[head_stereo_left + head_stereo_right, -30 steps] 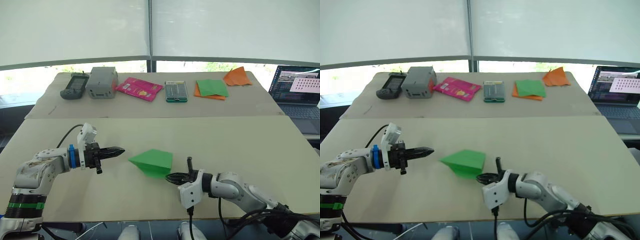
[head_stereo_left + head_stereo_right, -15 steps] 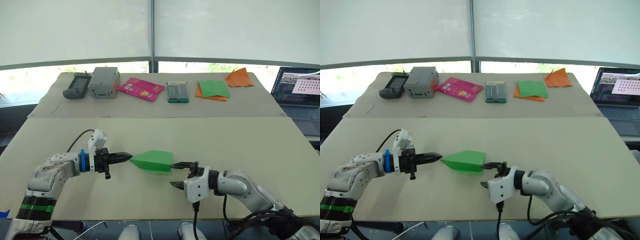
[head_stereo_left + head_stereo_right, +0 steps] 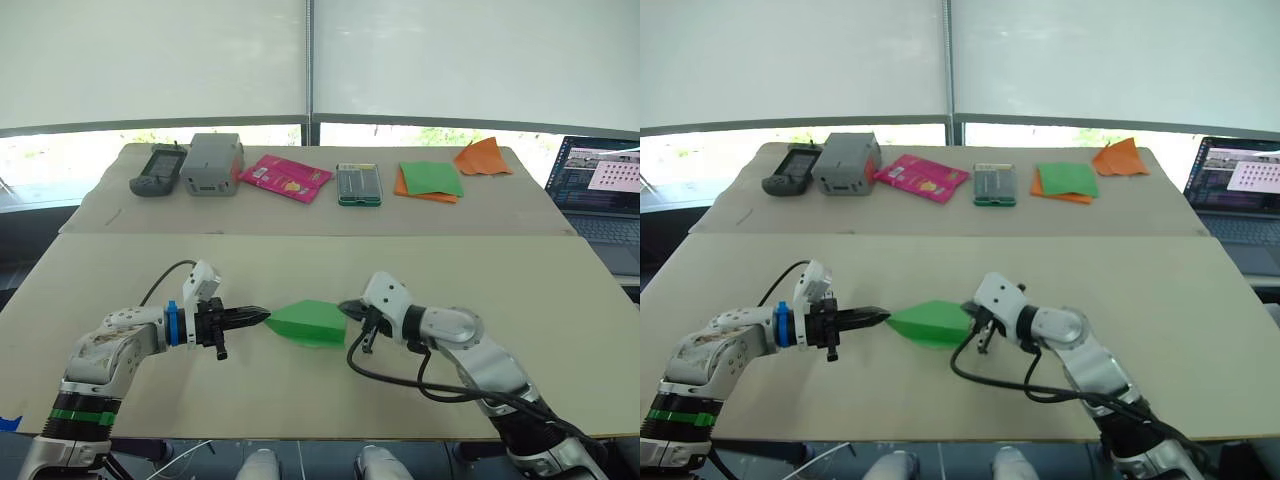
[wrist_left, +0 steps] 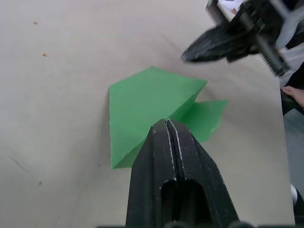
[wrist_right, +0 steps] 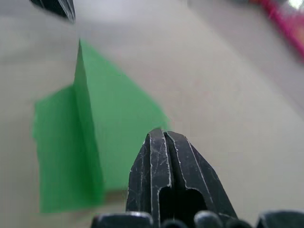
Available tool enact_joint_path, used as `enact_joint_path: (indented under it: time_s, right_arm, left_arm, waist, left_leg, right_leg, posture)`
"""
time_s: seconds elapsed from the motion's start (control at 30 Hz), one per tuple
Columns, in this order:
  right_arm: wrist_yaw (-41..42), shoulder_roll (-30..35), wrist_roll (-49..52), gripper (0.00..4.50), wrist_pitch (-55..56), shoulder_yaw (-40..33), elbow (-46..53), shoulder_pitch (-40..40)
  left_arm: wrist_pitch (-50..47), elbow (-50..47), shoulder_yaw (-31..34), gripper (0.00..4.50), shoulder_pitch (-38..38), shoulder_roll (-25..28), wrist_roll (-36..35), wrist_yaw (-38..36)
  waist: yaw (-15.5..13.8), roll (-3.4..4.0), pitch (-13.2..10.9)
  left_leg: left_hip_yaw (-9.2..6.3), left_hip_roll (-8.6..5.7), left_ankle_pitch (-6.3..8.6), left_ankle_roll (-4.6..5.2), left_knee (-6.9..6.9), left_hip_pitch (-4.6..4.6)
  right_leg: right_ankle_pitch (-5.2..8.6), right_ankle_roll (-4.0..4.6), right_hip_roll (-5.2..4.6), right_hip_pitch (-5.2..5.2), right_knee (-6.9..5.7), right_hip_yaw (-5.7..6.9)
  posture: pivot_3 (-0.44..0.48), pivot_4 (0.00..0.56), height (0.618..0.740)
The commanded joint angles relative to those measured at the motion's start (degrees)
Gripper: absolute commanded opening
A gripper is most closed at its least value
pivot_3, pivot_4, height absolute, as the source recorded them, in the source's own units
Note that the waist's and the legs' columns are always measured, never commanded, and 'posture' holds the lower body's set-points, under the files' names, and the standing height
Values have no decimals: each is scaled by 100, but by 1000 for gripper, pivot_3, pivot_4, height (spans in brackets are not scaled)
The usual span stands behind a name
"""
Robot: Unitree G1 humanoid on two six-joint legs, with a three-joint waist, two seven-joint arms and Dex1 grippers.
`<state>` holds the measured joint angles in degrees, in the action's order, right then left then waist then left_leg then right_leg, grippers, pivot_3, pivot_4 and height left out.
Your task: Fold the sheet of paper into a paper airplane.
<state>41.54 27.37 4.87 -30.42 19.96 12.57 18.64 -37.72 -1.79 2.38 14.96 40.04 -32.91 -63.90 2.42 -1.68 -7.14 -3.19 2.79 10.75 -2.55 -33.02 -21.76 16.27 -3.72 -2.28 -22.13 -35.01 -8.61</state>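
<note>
Left eye view: the sheet of paper (image 3: 308, 322) was seen folded to a pointed wedge, wings unfinished, flanked by the closed left gripper (image 3: 262, 314) and closed right gripper (image 3: 346, 309).

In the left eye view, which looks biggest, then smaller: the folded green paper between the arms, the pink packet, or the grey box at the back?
1. Folded green paper, though it lies nearer the camera.
2. Pink packet.
3. Grey box, close to the packet, so that order is unsure.
</note>
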Motion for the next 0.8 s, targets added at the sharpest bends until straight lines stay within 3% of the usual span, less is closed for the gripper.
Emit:
enact_joint_path:
  time_s: [0.03, 0.8]
  right_arm:
    - [106, -108, 98, 14, -21, 2, 67, 104]
    - [-254, -668, -478, 14, -322, 921, 706, -21]
  left_arm:
    - [92, -212, 33, 0, -44, -13, -18, 10]
    - [343, -210, -151, 0, -224, 128, 327, -78]
  waist:
    - [13, 1, 0]
    - [22, 1, 1]
  left_leg:
    - [0, 0, 0, 0, 0, 0]
    - [-1, 1, 0, 0, 1, 4]
  right_leg:
    - [0, -1, 0, 0, 0, 0]
    - [-2, -4, 2, -2, -1, 0]
  posture:
    - [0, 150, 740]
    - [0, 150, 740]
